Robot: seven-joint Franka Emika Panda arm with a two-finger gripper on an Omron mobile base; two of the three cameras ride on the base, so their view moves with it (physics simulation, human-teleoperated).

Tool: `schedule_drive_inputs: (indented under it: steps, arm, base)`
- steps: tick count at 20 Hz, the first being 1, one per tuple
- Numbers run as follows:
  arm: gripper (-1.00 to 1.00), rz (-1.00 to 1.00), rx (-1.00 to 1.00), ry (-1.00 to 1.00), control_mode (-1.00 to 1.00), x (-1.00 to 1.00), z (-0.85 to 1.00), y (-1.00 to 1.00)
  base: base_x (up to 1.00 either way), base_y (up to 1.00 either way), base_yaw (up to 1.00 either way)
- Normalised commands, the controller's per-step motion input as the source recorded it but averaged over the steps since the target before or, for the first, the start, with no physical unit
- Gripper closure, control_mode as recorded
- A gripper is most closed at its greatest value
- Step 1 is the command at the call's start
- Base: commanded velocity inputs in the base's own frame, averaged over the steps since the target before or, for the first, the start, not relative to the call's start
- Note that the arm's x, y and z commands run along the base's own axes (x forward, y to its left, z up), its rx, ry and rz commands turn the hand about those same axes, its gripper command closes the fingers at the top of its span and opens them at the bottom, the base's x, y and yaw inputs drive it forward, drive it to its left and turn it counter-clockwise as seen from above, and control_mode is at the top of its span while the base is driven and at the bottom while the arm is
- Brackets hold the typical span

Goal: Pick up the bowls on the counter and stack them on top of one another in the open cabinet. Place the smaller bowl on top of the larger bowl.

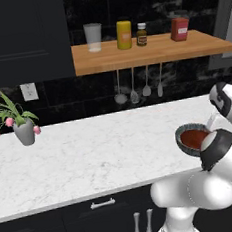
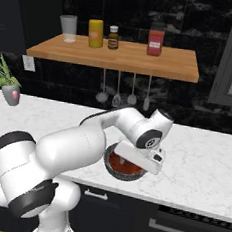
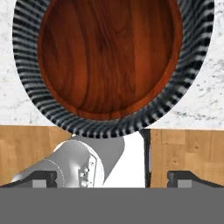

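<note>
The smaller bowl [image 3: 107, 54] sits nested inside the larger bowl [image 3: 183, 94] near the front edge of the counter [image 1: 81, 151], directly ahead of the gripper [image 3: 112, 177], whose fingers [image 3: 188, 178] are spread wide and hold nothing.

Glossy reddish-brown wood grain on the smaller bowl [image 3: 107, 54], ringed by the larger bowl's [image 3: 183, 94] dark grey and pale ribbing. White marble with faint grey veins for the counter [image 1: 81, 156]; light-brown grained wood for the open cabinet [image 2: 123, 58]. Yellow canister [image 1: 124, 35], red box [image 1: 179, 29], pink-flowered plant [image 1: 12, 118] in grey pot.
</note>
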Motion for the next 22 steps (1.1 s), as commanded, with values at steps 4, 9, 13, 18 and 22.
schedule_drive_inputs:
  steps: [4,9,13,18,22]
  arm:
    - [-1.00,-0.21,0.08,-0.02,-1.00,0.07,-0.37,0.01]
    - [-1.00,-0.19,0.00,-0.09,-1.00,0.03,-0.20,0.13]
    - [-1.00,-0.16,0.00,-0.09,-1.00,0.27,-0.21,0.29]
    - [-1.00,-0.13,0.00,-0.05,-1.00,0.02,-0.37,0.08]
    - [-1.00,-0.12,0.00,0.00,-1.00,0.00,-0.28,0.00]
  base:
    - [0.00,0.00,0.00]
    - [0.00,0.00,0.00]
    - [0.00,0.00,0.00]
    - [0.00,0.00,0.00]
    - [0.00,0.00,0.00]
